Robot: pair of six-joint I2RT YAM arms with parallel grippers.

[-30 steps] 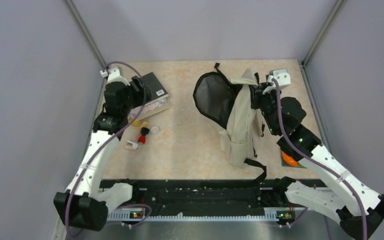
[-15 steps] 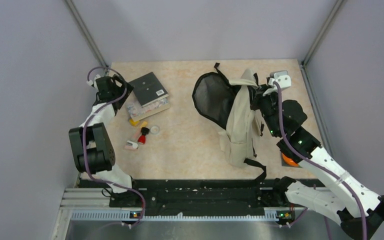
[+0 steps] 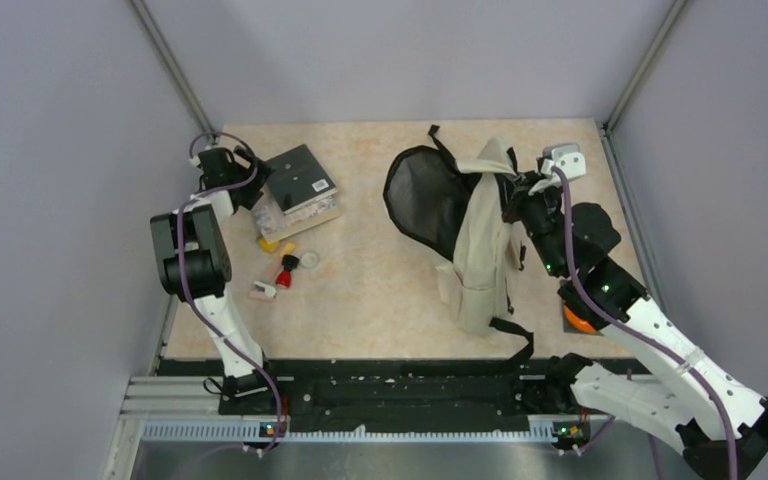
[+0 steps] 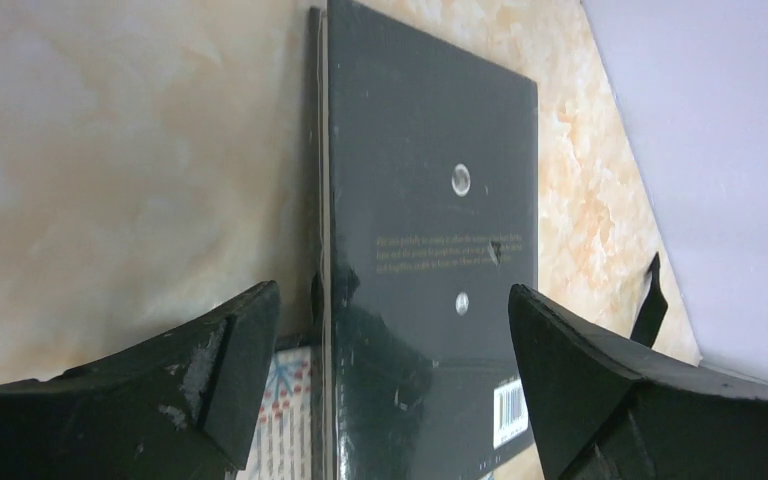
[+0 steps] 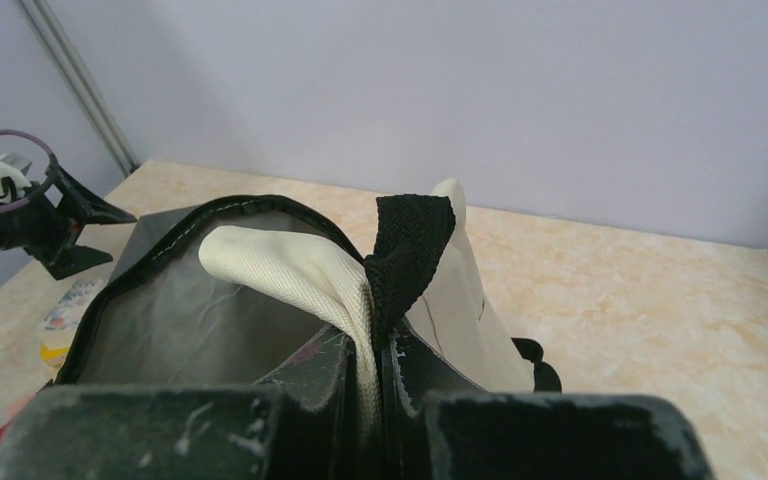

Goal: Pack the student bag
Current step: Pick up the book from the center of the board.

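The cream student bag (image 3: 480, 245) lies right of centre with its dark mouth (image 3: 425, 195) held open towards the left. My right gripper (image 3: 513, 195) is shut on the bag's cream rim and black strap (image 5: 408, 250) and holds them up. My left gripper (image 3: 250, 185) is open at the far left, its jaws on either side of the near edge of a black notebook (image 3: 300, 178). In the left wrist view the notebook (image 4: 425, 200) lies between the two fingers (image 4: 230, 370), on top of a patterned white book (image 4: 280, 420).
Small items lie on the table below the notebook: a yellow piece (image 3: 270, 244), a red and black piece (image 3: 286, 270), a clear round lid (image 3: 310, 260) and a pink and white eraser (image 3: 262, 291). An orange object (image 3: 578, 320) sits behind the right arm. Grey walls close three sides.
My left gripper has come down to the notebook's left edge. The right gripper holds the bag as before.
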